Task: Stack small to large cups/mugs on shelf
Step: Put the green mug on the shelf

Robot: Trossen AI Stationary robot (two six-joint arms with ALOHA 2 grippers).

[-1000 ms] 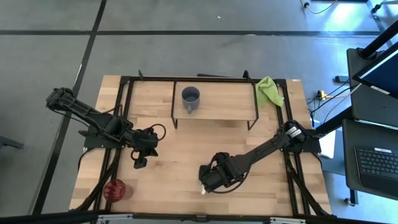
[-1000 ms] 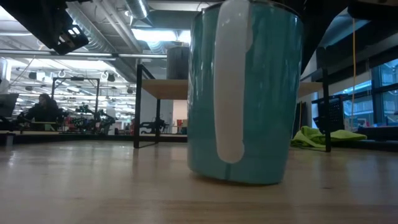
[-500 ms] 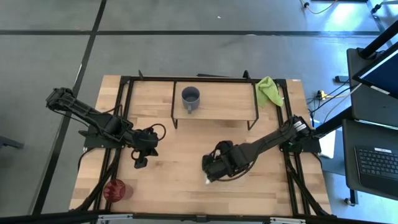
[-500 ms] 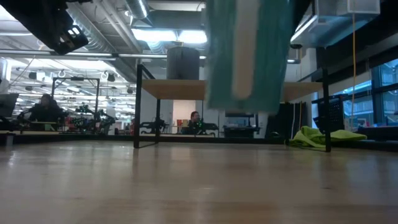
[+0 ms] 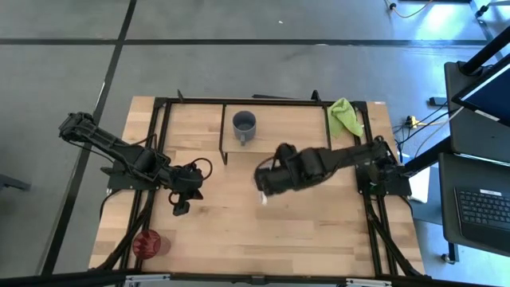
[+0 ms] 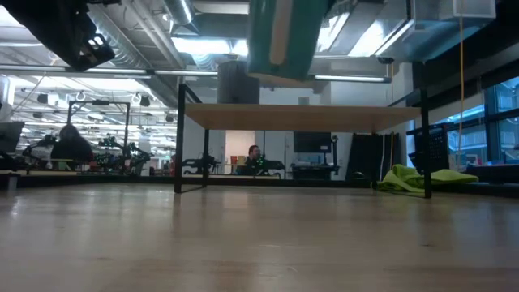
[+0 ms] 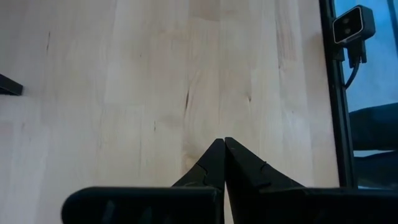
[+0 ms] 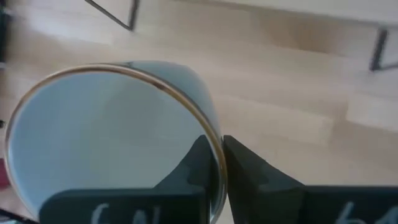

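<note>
My right gripper (image 5: 267, 182) is shut on a teal mug with a white handle (image 6: 284, 36), held in the air in front of the shelf; its pale inside shows in the right wrist view (image 8: 106, 137). A dark grey mug (image 5: 244, 125) stands by its base on the left part of the light-wood shelf (image 5: 287, 135). A red tumbler (image 5: 148, 242) stands at the table's near left corner. My left gripper (image 5: 180, 209) is shut and empty (image 7: 224, 142) well above the table's left half. My right gripper pinches the mug's wall at the rim (image 8: 217, 152), one finger (image 8: 196, 165) inside the mug and one finger (image 8: 249, 171) outside. The fingers come from above, pointing down. The mug hangs upright and clear of the table, its handle (image 5: 262, 197) toward the near edge.
A green cloth (image 5: 343, 115) lies at the table's far right, beside the shelf's right legs. The shelf board (image 6: 324, 116) stands on thin dark legs (image 6: 180, 138), with bare board to the right of the grey mug. Bare wood lies between the two arms.
My right gripper has lifted the teal mug off the table and carried it up and toward the far edge, nearer the shelf. The mug has stayed upright; in the low view its base now hangs above the shelf board.
</note>
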